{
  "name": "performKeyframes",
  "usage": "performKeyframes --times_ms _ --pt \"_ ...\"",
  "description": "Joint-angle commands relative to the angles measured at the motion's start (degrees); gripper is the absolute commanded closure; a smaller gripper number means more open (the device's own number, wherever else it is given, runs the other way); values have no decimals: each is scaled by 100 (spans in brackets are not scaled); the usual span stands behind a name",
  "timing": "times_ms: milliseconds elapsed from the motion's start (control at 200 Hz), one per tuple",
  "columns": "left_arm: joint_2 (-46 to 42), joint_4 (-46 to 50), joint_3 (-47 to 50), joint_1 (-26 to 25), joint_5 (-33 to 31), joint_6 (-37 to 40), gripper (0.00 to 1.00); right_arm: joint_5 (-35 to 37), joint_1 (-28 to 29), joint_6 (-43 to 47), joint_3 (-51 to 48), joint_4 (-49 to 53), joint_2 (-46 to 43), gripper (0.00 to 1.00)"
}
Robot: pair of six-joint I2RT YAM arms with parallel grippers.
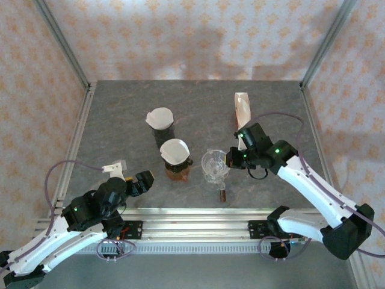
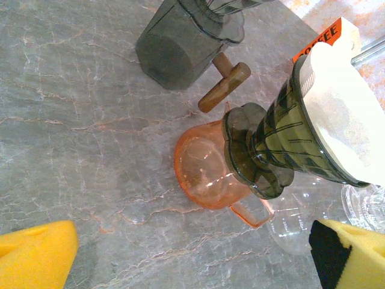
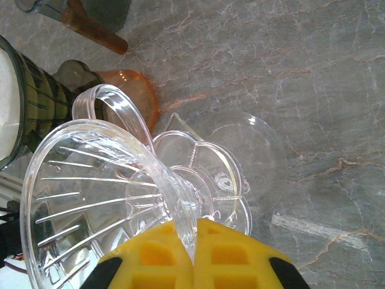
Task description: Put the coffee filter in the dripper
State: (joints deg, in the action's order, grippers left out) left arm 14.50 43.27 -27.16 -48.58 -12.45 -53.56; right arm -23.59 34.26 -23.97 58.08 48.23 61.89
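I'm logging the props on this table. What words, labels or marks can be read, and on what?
"COFFEE": black capitals on the orange label of a white packet behind the dark dripper; the first letter is partly hidden.
On the base of the clear dripper: an embossed mark, too faint to read.
No other text is legible.

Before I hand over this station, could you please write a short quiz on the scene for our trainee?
1. True or false: the clear dripper already holds a paper filter.
2. What is the right gripper shut on? A) the orange server B) the clear dripper's wall C) a wooden handle
3. Fill in: the left gripper is ___ and holds nothing.

Key: 1 false; 2 B; 3 open.
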Motion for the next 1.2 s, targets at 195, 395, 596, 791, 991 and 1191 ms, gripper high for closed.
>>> performKeyframes --times_ms 195,395,596,791,991,1191 --pt "25 -3 13 75 -111 -15 0 203 40 -91 -188 -209 -120 91" --pt "32 -45 52 76 -98 -23 0 184 37 -151 -219 -275 -181 64" --pt "162 -201 178 72 23 0 2 453 46 -162 -79 -238 -442 37" --pt "1042 -1372 676 72 619 -47 26 1259 40 -184 211 33 -900 35" --pt "2708 -3410 1182 72 1148 -282 68 1435 41 -263 196 87 -1261 35" --pt "3223 -4319 1426 76 951 -450 88 1481 38 -232 220 218 -1374 35"
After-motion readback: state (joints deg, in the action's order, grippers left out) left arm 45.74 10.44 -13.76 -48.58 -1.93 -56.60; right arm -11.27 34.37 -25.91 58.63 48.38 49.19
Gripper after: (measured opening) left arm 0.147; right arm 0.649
